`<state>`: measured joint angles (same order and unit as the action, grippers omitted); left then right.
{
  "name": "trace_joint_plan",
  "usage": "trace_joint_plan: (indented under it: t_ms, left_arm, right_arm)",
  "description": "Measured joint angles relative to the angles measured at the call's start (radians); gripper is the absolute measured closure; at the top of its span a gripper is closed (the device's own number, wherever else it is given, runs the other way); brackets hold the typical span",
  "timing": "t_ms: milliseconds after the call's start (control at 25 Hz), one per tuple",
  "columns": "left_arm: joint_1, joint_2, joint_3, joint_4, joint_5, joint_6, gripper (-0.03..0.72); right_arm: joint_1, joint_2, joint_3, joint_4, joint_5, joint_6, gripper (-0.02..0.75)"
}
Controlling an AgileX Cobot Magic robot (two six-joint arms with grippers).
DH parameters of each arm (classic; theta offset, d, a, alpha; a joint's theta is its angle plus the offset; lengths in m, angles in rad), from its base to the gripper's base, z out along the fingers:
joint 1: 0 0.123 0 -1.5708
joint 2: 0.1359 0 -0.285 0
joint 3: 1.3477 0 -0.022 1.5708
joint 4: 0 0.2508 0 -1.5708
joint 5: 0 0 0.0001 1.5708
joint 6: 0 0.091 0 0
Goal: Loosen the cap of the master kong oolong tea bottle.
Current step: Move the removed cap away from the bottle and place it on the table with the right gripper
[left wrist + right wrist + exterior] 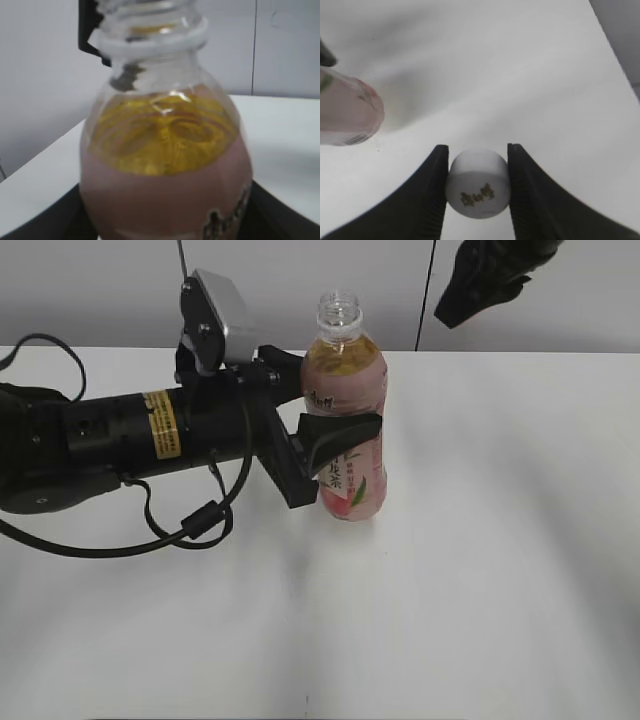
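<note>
White table (480, 620) noted, bare apart from shadows, backed by a pale grey wall (90, 285) with a vertical dark seam. Black cable (120, 540) looped on the left arm.

Exterior view: left gripper (330, 430) seen reaching in horizontally from the left, clamped around the labelled body of the master kong oolong tea bottle (345, 380). Bottle found upright on the table, near the centre of the view, neck threads bare and mouth open. Right gripper (485, 280) seen only as a dark shape raised at top right, well apart from the bottle; grip not readable from here.

Left wrist view: bottle shown close, blurred, amber tea (165, 140) below the shoulder, white neck ring (155, 40) and uncapped threads above, dark jaw edges at both lower corners. Not visible elsewhere.

Right wrist view: white cap (478, 183) found pinched between the two black fingers (427, 195), dark mark on its face, held above the table. Bottle partly in frame at left edge.
</note>
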<state>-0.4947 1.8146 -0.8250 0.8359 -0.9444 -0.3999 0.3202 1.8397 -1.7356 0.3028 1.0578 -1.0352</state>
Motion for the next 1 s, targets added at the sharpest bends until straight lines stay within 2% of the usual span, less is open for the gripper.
trace_joint_plan:
  t_ms: [160,360,560,800,1000]
  left_arm:
    - [0.0,0.051,0.0,-0.016,-0.095,0.0,0.256]
    - [0.0,0.088,0.0,-0.046,-0.109,0.0,0.256]
    - [0.0,0.099,0.0,-0.052,-0.06,0.001,0.256]
    - [0.0,0.1,0.0,-0.053,0.039,0.001,0.256]
    - [0.0,0.109,0.0,-0.058,0.047,0.001,0.256]
  right_arm:
    - [-0.035,0.0,0.058,-0.08,-0.002,0.28,0.465]
    - [-0.042,0.053,0.18,-0.14,0.009,0.461,0.465]
    - [-0.043,0.181,0.279,-0.188,0.006,0.534,0.465]
    - [-0.043,0.284,0.287,-0.191,-0.032,0.559,0.465]
    - [-0.043,0.331,0.287,-0.192,-0.072,0.571,0.466]
